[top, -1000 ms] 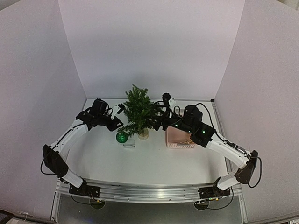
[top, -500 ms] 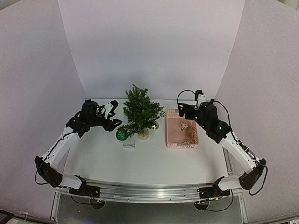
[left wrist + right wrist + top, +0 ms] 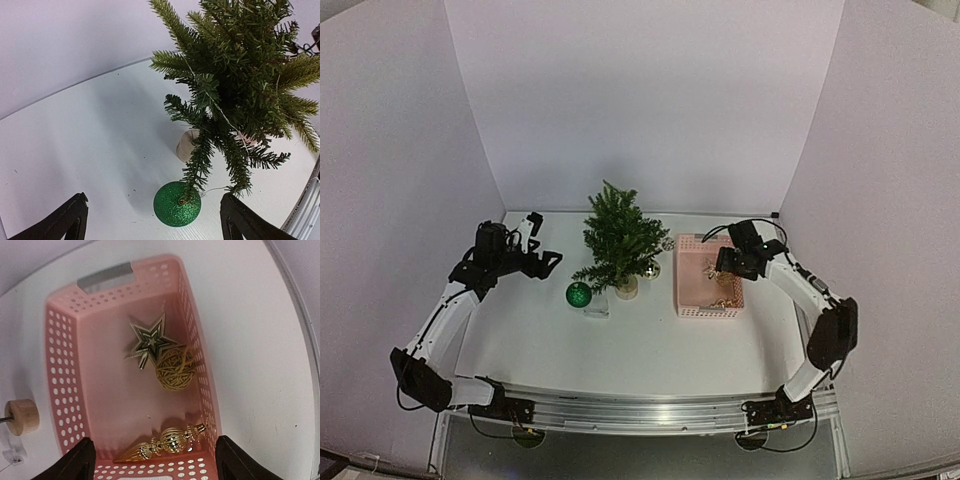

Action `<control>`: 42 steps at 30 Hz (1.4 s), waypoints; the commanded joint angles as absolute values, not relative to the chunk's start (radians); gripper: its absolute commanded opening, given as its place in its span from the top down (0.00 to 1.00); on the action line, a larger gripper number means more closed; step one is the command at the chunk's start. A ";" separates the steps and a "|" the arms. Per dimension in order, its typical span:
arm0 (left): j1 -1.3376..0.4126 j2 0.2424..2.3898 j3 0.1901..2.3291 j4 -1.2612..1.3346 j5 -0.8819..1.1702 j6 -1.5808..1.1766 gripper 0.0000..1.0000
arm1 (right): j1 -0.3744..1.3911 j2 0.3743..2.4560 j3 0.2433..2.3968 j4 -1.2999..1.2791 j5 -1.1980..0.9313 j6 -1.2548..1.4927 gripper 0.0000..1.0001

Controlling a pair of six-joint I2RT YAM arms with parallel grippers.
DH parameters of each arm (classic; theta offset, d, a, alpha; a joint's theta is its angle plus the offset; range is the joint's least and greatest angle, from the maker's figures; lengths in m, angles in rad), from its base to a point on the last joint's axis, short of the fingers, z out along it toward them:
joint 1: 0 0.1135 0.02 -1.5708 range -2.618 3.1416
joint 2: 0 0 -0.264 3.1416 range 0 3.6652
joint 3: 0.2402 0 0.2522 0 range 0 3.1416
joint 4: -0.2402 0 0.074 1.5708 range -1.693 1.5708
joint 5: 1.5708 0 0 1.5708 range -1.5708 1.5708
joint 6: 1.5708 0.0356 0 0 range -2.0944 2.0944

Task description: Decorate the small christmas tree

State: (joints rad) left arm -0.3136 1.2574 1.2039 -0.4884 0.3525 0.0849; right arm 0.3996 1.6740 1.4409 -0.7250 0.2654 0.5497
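The small christmas tree [image 3: 618, 238] stands mid-table on its pale round base [image 3: 188, 145]. A green glitter ball [image 3: 177, 204] sits with its gold cap at the tip of a low left branch; it also shows in the top view as the green ball [image 3: 579, 294]. My left gripper [image 3: 545, 242] is left of the tree, apart from it, open and holding nothing. In its wrist view the left gripper [image 3: 154, 197] frames the ball from a distance. My right gripper [image 3: 155, 440] hovers open over the pink basket [image 3: 55, 365], above a gold drop ornament [image 3: 165, 444].
The basket [image 3: 681, 296] also holds a gold star [image 3: 150, 342] and a gold woven ball [image 3: 175, 369]. A shiny bauble [image 3: 651, 268] lies right of the tree base. A small clear piece [image 3: 596, 310] lies in front of the tree. White walls surround the table.
My left gripper drew back to the left, away from the green ball at the branch. My right arm swung from the tree over to the basket.
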 commanded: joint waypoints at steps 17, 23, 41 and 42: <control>-0.272 1.264 1.172 -0.381 0.320 0.008 0.08 | 0.401 2.147 1.727 -0.845 0.415 0.808 0.16; -0.259 1.280 1.187 -0.383 0.322 0.009 0.08 | 0.401 2.193 1.775 -0.851 0.477 0.778 0.19; -0.255 1.280 1.170 -0.356 0.352 0.009 0.08 | 0.402 2.286 1.822 -0.850 0.496 0.715 0.26; -0.255 1.281 1.168 -0.354 0.354 0.009 0.07 | 0.401 2.294 1.828 -0.850 0.487 0.706 0.27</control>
